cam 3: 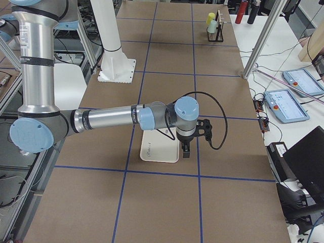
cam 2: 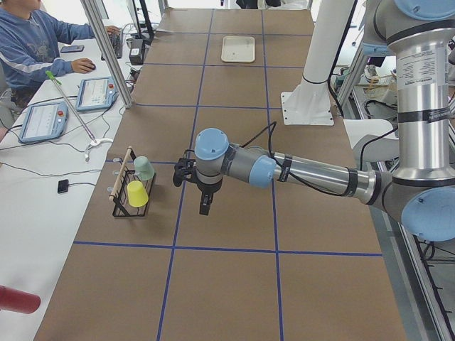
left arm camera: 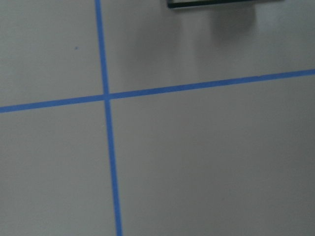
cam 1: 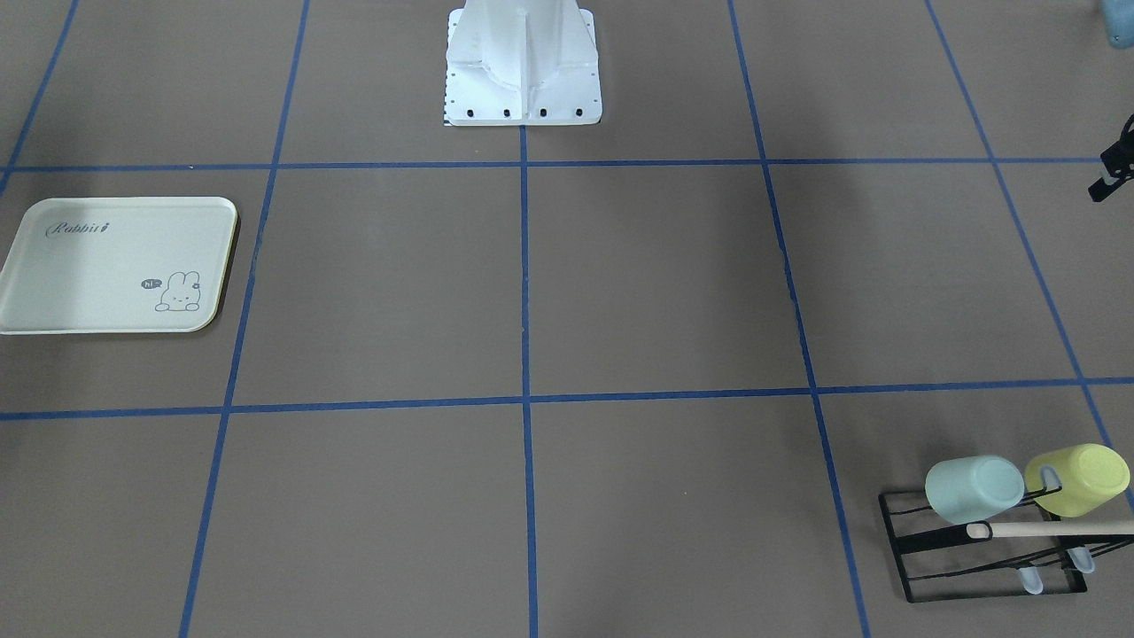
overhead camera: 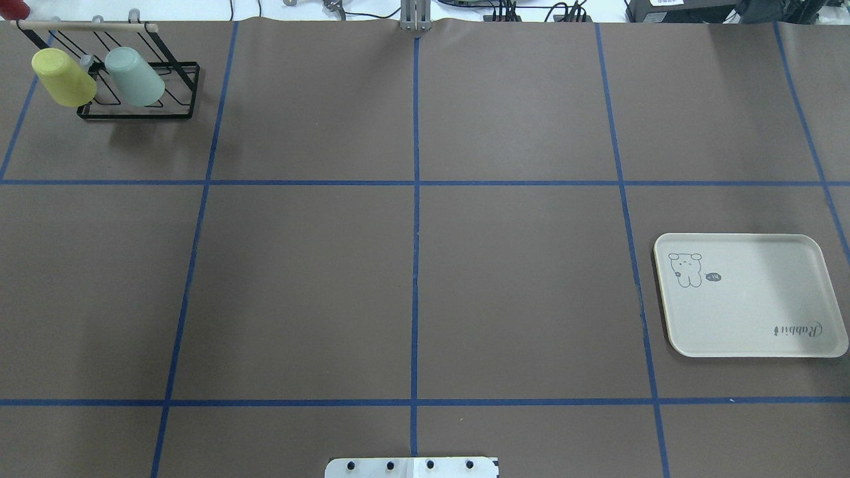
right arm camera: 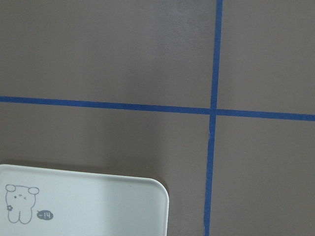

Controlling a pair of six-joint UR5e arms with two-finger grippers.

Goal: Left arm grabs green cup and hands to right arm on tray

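Note:
The green cup (cam 1: 974, 501) hangs tilted, mouth down, on a black wire rack (cam 1: 912, 567) next to a yellow-green cup (cam 1: 1076, 478). It also shows in the overhead view (overhead camera: 135, 76) and the left side view (cam 2: 144, 168). The empty tray (overhead camera: 750, 299) lies flat at the table's other end and also shows in the right wrist view (right arm camera: 98, 206). My left gripper (cam 2: 205, 207) points down over the table, a short way from the rack. My right gripper (cam 3: 186, 151) hangs beside the tray's edge (cam 3: 157, 152). I cannot tell whether either is open or shut.
The rack carries a wooden bar (overhead camera: 86, 26). A white robot base (cam 1: 523, 71) stands at mid-table. Blue tape lines grid the brown table. An operator (cam 2: 35, 42) and tablets (cam 2: 43, 121) sit beyond the rack side. A red object (cam 2: 14, 300) lies near that edge.

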